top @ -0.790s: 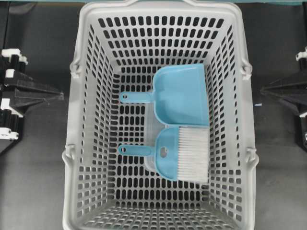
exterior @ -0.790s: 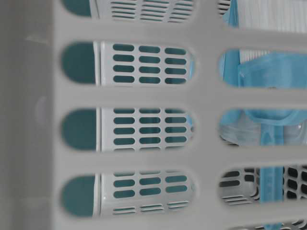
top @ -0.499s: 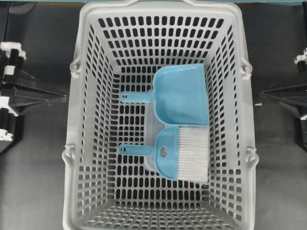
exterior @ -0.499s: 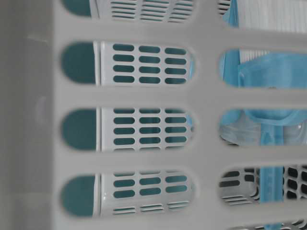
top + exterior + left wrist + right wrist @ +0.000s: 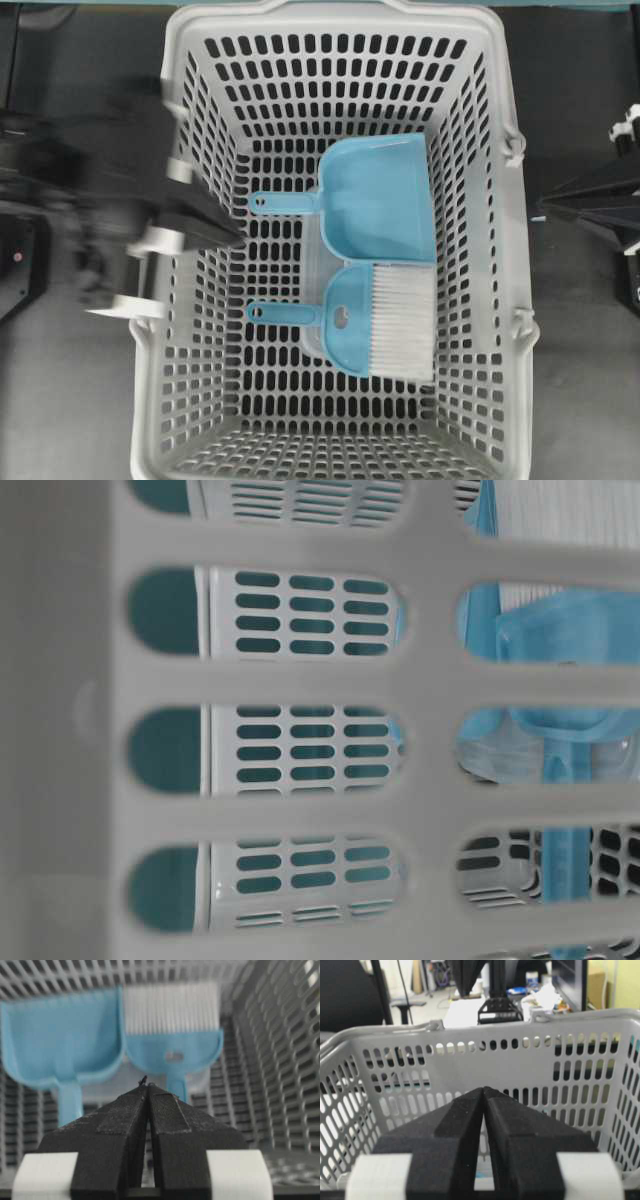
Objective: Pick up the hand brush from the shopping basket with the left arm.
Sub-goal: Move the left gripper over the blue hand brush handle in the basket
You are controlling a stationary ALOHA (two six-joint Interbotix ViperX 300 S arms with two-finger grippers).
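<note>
The hand brush (image 5: 350, 322) lies flat on the floor of the shopping basket (image 5: 330, 22), right of centre. Its white bristles point right and its thin holed handle points left. My left gripper (image 5: 238, 240) is motion-blurred. It reaches over the basket's left wall, above the floor and left of the brush handle. In the left wrist view the left gripper (image 5: 146, 1086) is shut and empty, with the brush (image 5: 172, 1052) ahead, just right of the tips. My right gripper (image 5: 545, 205) stays outside the basket's right wall, and the right wrist view shows it (image 5: 483, 1090) shut and empty.
A light-blue dustpan (image 5: 380, 198) lies just behind the brush, touching it, and it also shows in the left wrist view (image 5: 60, 1040). The basket's slotted walls (image 5: 280, 1035) rise all round. The table-level view looks through the near wall (image 5: 300, 680) at blue plastic (image 5: 565, 630).
My left arm has swung in from the left edge, over the basket's left wall. The brush and dustpan have not moved, and the right arm has shifted only slightly.
</note>
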